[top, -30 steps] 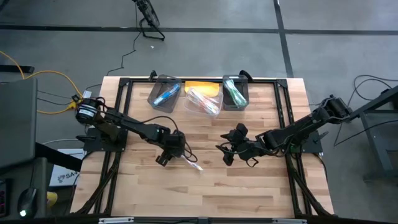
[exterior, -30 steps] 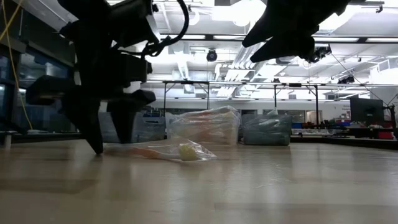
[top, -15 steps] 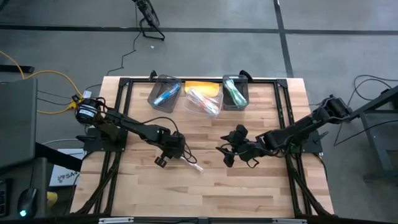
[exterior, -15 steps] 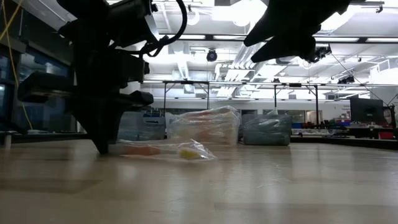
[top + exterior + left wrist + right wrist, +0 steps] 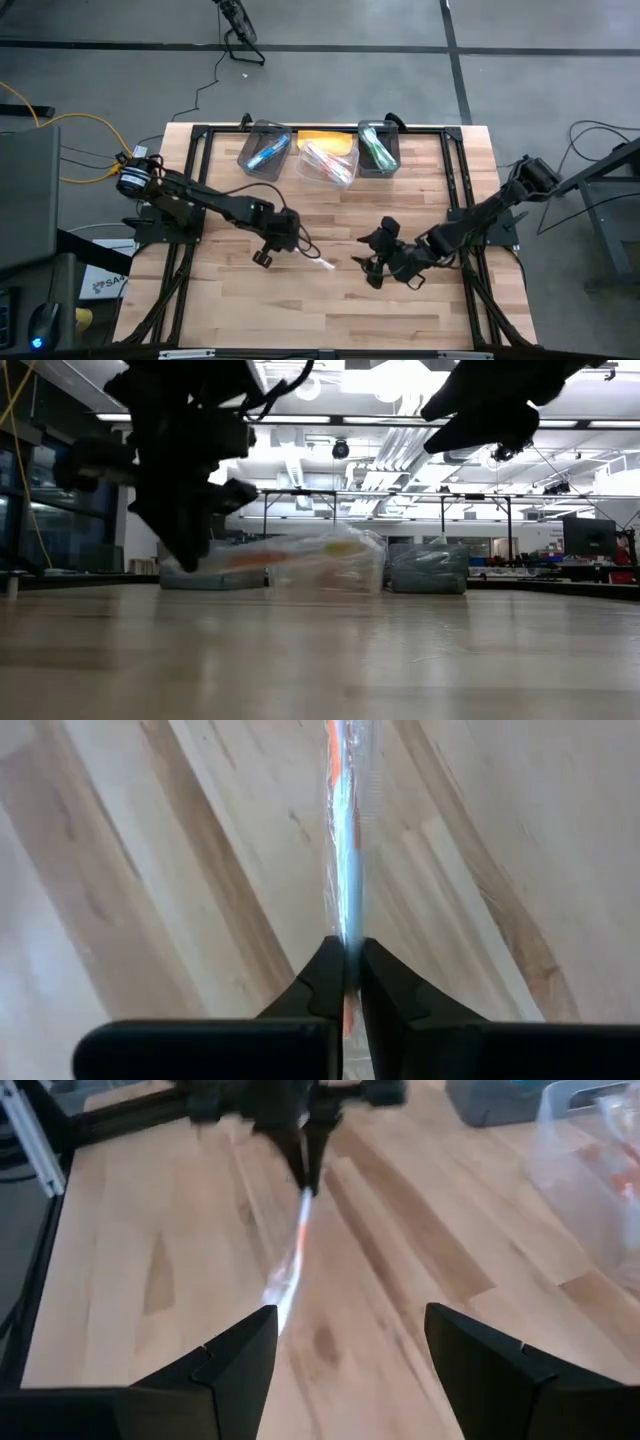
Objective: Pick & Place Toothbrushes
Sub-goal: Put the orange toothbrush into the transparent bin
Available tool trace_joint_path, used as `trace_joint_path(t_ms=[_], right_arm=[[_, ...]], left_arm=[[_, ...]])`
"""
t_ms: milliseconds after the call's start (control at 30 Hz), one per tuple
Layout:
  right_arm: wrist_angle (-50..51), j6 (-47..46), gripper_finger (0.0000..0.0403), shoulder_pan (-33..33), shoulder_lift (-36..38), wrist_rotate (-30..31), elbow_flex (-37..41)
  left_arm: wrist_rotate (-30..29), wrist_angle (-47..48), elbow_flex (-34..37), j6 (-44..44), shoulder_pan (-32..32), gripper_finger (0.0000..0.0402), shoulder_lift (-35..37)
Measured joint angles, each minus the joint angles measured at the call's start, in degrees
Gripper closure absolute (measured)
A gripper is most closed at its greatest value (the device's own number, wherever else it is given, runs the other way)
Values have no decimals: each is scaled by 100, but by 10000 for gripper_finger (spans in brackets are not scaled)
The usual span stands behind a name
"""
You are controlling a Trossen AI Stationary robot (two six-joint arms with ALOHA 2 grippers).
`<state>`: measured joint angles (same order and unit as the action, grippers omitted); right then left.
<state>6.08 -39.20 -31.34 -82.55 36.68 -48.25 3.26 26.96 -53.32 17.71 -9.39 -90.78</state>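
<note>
Centre-left of the high view: the left gripper [image 5: 268,252] is clenched on 1 wrapped toothbrush [image 5: 345,870], held clear of the table [image 5: 330,310]. Its brush head is blurred; only an orange-and-white handle inside clear wrapping is legible. Lower right of centre, the right gripper [image 5: 375,270] hovers with fingers spread, grasping nothing. Contents of the 3 bins [image 5: 320,155] at top centre are only partly distinguishable.

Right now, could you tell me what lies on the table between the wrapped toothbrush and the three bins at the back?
Only bare wooden table, as the high view shows, separates the wrapped toothbrush from the bins.
</note>
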Motion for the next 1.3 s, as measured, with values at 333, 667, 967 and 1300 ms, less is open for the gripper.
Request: trace_joint_path(t_ms=[333,667,967,1300], right_arm=[[-895,860,156,-252,-777,-137,2],[-1924,1755,156,-41,-1517,234,2],[-2247,1400,156,330,-1645,-6,0],[-2564,1550,176,630,-1645,-382,0]], left_arm=[[-433,582,-751,-170,0,394,31],[-434,765,-939,-303,0,394,31],[-439,752,-939,-316,0,394,31],[-450,752,-939,-316,0,394,31]])
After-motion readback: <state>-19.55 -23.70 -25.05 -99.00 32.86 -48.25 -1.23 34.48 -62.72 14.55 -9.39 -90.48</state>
